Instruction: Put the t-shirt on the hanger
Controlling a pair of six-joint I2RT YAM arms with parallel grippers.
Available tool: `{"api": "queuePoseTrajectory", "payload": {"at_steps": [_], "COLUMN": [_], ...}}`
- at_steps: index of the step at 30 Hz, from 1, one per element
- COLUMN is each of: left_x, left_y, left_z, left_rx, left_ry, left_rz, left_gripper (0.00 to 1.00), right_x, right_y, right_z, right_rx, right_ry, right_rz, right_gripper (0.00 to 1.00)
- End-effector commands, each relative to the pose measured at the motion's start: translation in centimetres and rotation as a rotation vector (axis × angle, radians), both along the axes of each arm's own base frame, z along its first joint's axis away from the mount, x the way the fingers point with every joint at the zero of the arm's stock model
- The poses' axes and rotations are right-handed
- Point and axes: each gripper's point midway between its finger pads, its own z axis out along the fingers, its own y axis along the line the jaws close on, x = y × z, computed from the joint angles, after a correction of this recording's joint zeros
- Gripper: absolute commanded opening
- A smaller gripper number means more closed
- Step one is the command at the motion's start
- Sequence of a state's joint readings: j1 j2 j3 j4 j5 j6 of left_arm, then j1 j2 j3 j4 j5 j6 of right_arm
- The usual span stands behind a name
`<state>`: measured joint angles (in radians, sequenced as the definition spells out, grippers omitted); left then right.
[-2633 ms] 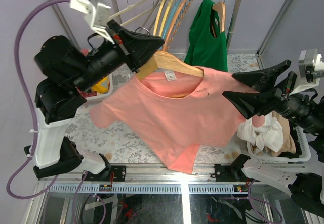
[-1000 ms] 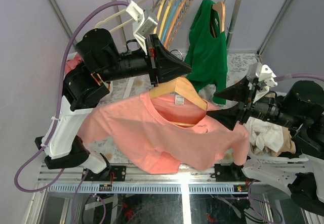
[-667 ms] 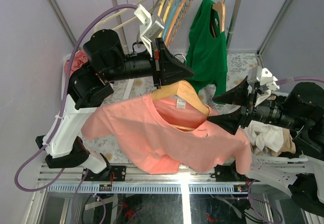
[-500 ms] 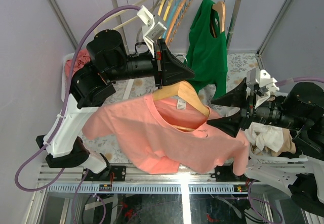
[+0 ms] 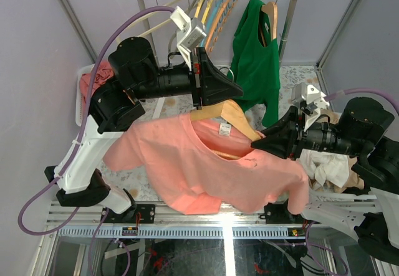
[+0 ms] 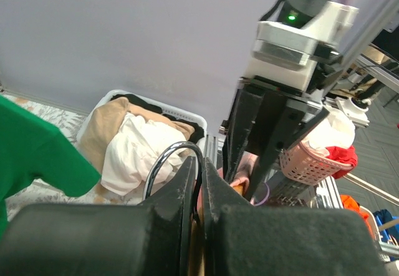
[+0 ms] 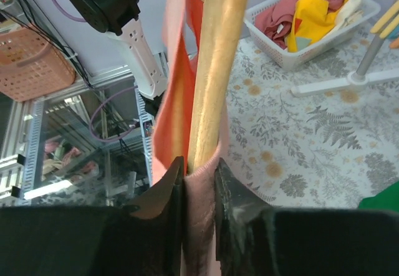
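Left gripper (image 5: 213, 96): clamped on the wooden hanger (image 5: 233, 114), at its hook.
Right gripper (image 5: 267, 144): just narrowed from wide onto the t-shirt (image 5: 199, 170) shoulder, at the hanger's 4 o'clock end.
Meaning: the t-shirt is already on the hanger, and the right gripper is probably taking hold of both so the left can let go.

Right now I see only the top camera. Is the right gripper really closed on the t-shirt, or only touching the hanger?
Observer: In the right wrist camera, pink cloth of the t-shirt fills the narrow gap of the right gripper. The wooden hanger arm rises straight out of that gap.
Operator: And where exactly does the left gripper hold?
Observer: In the left wrist camera, the left gripper is shut, and the metal hook loops out from between its closed jaws.
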<state>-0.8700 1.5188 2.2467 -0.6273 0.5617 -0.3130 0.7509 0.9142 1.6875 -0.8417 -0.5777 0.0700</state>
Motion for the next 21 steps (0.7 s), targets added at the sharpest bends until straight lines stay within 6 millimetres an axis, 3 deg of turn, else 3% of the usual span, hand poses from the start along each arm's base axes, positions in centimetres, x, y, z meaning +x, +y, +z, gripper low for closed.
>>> {"api": "queuePoseTrajectory", "payload": {"at_steps": [1,5,8,14,21], "left_x": [-0.3,1.3,2.7,4.2,4.6], "left_y": [0.4,1.0,2.2,5.2,9.5], "left_z": [2.4,2.0,1.9,2.9,3.8], "left_rx": [-0.089,-0.079,-0.080,-0.088,-0.121], "left_ry": [-0.037,-0.028,-0.036,-0.046,-0.038], "left_rz": [0.004,0.114,0.228,0.409,0.581], "left_gripper": [0.00,0.01,0.24,0.40,0.49], "right_x": [-0.4,0.8,1.7,1.3,0.9], "right_y": [0.3,0.0,-0.9,-5.0,-10.2], "right_z": [0.5,0.4,0.9,2.7,2.1], "right_rx": [0.019,0.019,0.039,0.093,0.069], "right_ry": [-0.003,-0.004,-0.012,-0.032,0.009], "right_rz": [0.026,-0.048,-0.141,-0.316,-0.535], "right_gripper": [0.02,0.00,0.00,0.00,0.00]}}
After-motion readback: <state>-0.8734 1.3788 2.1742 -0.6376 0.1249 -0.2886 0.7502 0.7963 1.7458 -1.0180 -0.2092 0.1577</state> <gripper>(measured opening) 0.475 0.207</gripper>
